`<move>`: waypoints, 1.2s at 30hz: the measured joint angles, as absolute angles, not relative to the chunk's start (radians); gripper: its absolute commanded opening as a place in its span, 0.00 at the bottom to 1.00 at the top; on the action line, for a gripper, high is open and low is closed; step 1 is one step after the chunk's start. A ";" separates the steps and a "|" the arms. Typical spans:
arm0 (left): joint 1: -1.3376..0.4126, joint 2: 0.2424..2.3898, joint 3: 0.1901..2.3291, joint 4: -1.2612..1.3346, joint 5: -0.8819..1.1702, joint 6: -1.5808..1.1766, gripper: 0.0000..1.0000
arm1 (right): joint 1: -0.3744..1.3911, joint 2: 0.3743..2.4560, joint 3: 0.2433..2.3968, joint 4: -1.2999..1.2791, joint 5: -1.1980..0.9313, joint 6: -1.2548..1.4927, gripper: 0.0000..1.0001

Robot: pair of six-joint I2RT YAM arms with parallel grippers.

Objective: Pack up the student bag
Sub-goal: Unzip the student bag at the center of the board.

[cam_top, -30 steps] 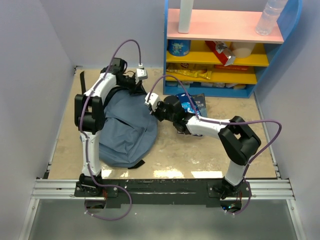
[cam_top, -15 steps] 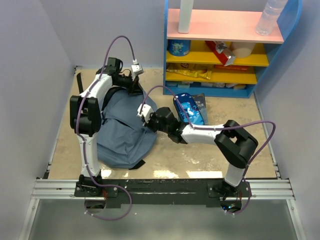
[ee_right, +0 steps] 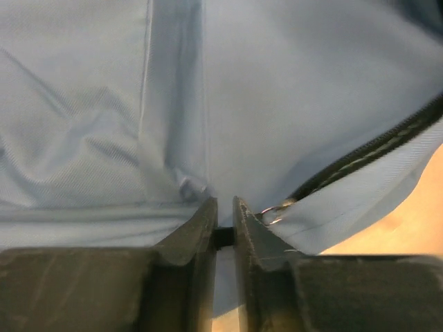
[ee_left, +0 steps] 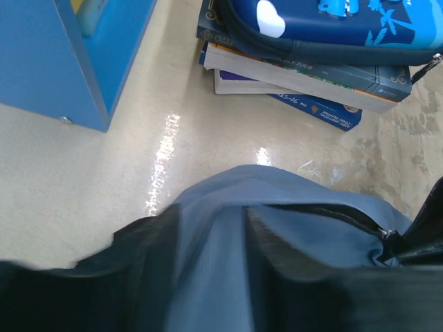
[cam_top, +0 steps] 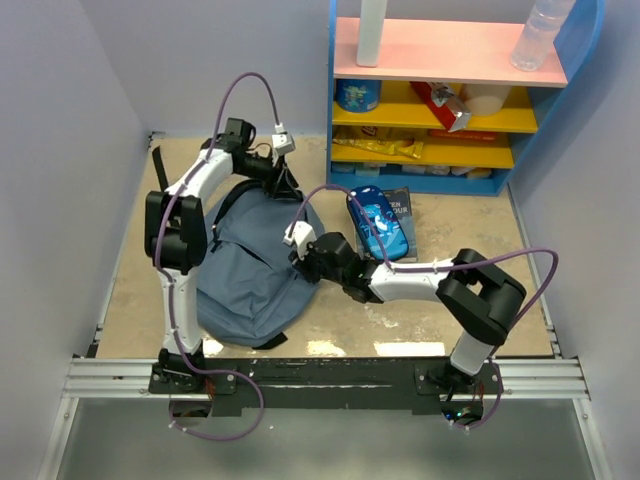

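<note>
At student bag [cam_top: 245, 280] top, left tool [cam_top: 287, 185]: I'm letting go of the fabric.
Right tool [ee_right: 223, 206]: nearly closed, pinching zipper tab [ee_right: 221, 238], sliding nearer me.

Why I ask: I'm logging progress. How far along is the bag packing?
Done: nothing looks packed; the books and blue pencil case lie outside by the shelf. In hand: the left gripper is letting go of the student bag's top, while the right gripper pinches at the zipper. Left: opening the bag and loading everything.
</note>
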State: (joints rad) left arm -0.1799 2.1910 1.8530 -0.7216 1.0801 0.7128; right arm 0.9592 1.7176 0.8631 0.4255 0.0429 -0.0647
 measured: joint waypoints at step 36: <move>0.095 1.639 1.207 -1.273 0.521 1.120 0.91 | 0.861 2.103 1.481 -0.047 0.269 -0.086 0.99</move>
State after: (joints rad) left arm 0.0948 1.6390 1.2068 -1.2728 0.5209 1.1198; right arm 0.8608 2.1029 1.4815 -0.0471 0.2691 -0.0856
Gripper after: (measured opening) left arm 0.932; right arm 0.986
